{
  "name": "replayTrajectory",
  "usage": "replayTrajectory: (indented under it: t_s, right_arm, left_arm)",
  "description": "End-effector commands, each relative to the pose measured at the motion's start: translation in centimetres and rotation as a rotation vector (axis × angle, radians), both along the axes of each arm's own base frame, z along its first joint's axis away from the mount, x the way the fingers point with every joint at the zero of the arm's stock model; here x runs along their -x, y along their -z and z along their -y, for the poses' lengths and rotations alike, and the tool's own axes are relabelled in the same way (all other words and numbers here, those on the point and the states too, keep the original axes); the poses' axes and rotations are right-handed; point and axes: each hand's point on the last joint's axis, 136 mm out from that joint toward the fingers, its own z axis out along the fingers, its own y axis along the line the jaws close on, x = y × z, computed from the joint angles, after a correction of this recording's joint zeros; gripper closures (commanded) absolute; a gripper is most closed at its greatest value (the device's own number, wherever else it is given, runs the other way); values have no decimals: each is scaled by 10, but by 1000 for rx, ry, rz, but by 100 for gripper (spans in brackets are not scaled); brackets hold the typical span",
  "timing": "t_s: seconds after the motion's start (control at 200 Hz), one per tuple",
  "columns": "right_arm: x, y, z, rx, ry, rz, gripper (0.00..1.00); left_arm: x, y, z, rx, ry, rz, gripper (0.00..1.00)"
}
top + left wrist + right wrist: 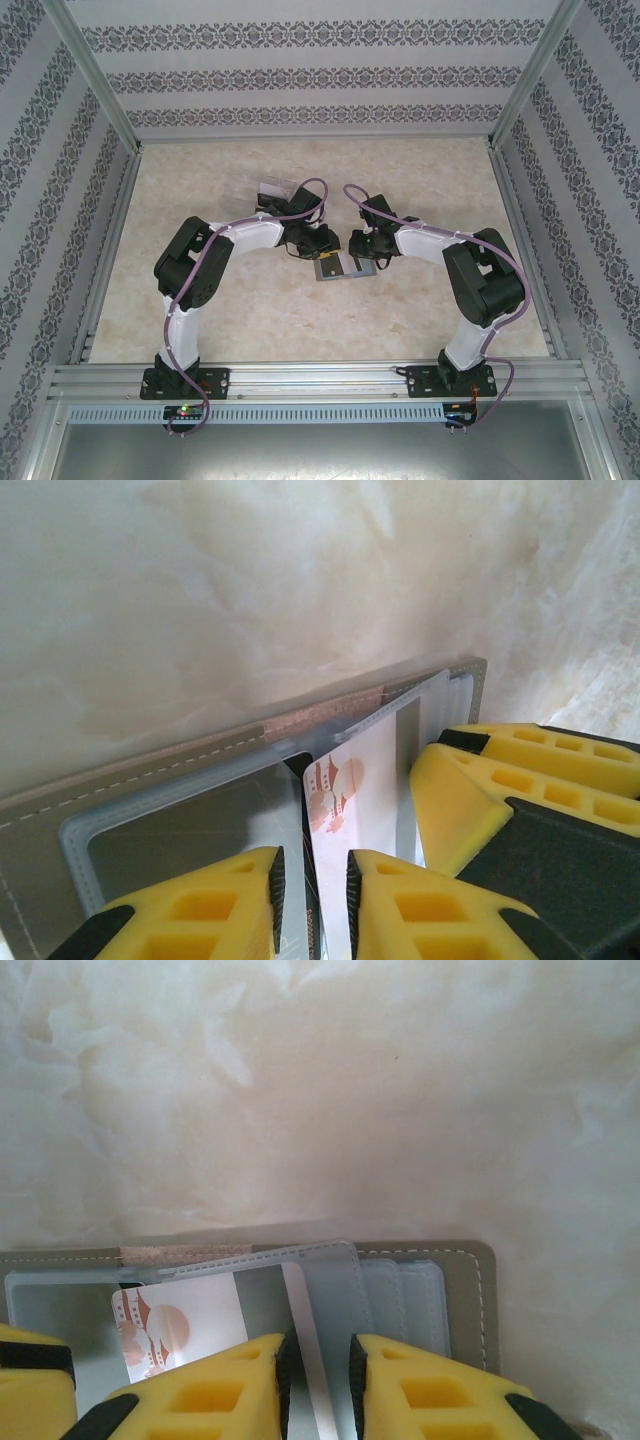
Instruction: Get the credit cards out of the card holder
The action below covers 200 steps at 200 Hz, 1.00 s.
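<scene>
**While the card holder lies open, both hands sit low over its sleeves**

Where the two arms meet at the middle of the desk, the grey holder lies flat and spread, with its stitched border and clear pockets showing. Over it the left hand has its fingers a narrow gap apart. A white card with an orange print runs up between them, and I cannot tell whether they pinch it. Just beside it, the right hand also has its fingers slightly apart. A lifted clear sleeve leaf passes between them, and I cannot tell whether they grip it. From the right wrist, the printed card lies left of those fingers, among the sleeves. A small see-through box stands farther back, apart from the holder.
</scene>
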Motion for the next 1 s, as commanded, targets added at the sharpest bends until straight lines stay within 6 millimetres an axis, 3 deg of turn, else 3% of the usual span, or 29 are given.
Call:
replayTrajectory:
  t_s: [0.0, 0.465, 0.749, 0.994]
  right_arm:
    - [10, 16, 5, 20, 15, -76, 74]
    - [11, 16, 2, 4, 6, -83, 74]
    - [11, 16, 3, 7, 7, -81, 75]
    - [9, 15, 9, 24, 24, -66, 75]
  left_arm:
    - [4, 5, 10, 22, 19, -24, 74]
    - [-2, 14, 18, 36, 30, -44, 75]
    - [-4, 10, 18, 50, 35, -33, 84]
    - [5, 8, -1, 9, 30, -39, 94]
